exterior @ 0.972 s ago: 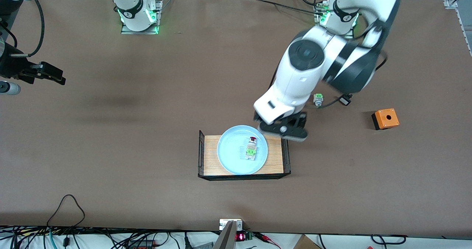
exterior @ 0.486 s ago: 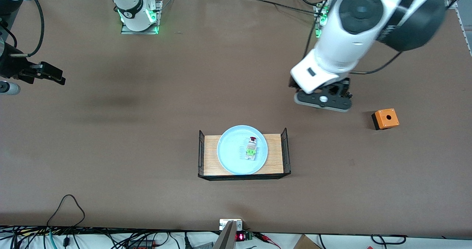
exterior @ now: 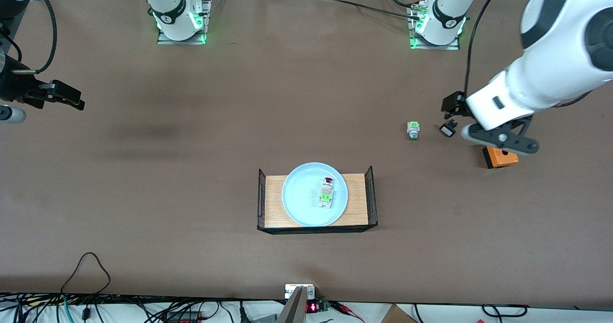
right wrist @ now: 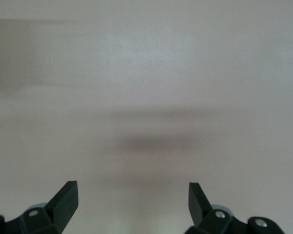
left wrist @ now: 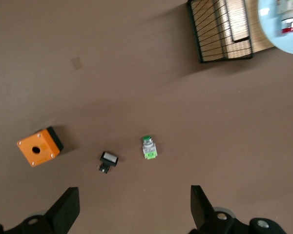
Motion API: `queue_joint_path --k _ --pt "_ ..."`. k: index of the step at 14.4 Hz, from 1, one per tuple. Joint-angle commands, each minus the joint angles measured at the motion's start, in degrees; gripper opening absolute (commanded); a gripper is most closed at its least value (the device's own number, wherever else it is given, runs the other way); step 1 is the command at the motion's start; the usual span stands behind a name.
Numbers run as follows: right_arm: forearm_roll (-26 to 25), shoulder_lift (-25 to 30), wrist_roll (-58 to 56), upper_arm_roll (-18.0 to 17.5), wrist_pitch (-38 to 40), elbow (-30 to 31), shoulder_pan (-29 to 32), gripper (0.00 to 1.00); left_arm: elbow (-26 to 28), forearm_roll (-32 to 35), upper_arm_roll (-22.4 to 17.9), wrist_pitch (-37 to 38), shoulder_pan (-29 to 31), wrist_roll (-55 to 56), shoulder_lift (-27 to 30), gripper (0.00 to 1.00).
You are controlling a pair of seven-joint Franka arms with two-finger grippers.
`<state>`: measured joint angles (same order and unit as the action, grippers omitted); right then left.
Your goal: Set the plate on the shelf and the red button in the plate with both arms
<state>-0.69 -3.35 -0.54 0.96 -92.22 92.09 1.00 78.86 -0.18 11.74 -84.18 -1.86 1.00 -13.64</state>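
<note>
Plate (exterior: 301,203) sits on a small wooden tray (exterior: 360,203) with black wire ends, mid-tabletop (exterior: 191,179), near the front camera. Red button (exterior: 327,192) lies in the plate, red cap pointing toward the robots' bases.

Left gripper (exterior: 498,140) — up in the air over the orange box (exterior: 501,157) at the left arm's end of the tabletop, jaws wide apart, holding nothing. Its wrist view shows both fingers (left wrist: 66,210) spread, with the box, a small black-and-white part (left wrist: 107,161) and a green-capped switch (left wrist: 148,147) on the tabletop below; the three lie in a row, apart from one another.

Right gripper (exterior: 64,97) — waits over the right arm's end of the tabletop, jaws apart and empty; only bare tabletop under it.
</note>
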Motion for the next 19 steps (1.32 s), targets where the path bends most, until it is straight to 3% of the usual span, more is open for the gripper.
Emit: queue_joint_path --k 1,4,9,14,19 --pt "-0.11 0.45 -0.78 0.18 0.82 -0.42 -0.04 1.0 14.11 -2.37 -7.58 -6.85 -0.69 -5.98 11.25 1.0" --pt "-0.11 0.45 -0.78 0.18 0.82 -0.42 -0.04 1.0 17.47 -2.28 -12.43 -13.0 -1.39 -9.52 13.37 1.0" --pt "-0.11 0.45 -0.78 0.18 0.73 -0.33 -0.04 1.0 25.64 -1.31 -12.7 -13.02 -1.13 -7.33 20.58 1.0" --pt "-0.19 0.45 -0.86 0.18 0.82 -0.33 -0.04 1.0 24.33 1.58 -13.23 -11.97 -0.69 -6.71 20.23 1.0" --pt "-0.72 0.45 -0.78 0.18 0.82 -0.33 -0.04 1.0 19.06 1.68 -12.97 -6.52 -0.69 -4.43 16.81 1.0"
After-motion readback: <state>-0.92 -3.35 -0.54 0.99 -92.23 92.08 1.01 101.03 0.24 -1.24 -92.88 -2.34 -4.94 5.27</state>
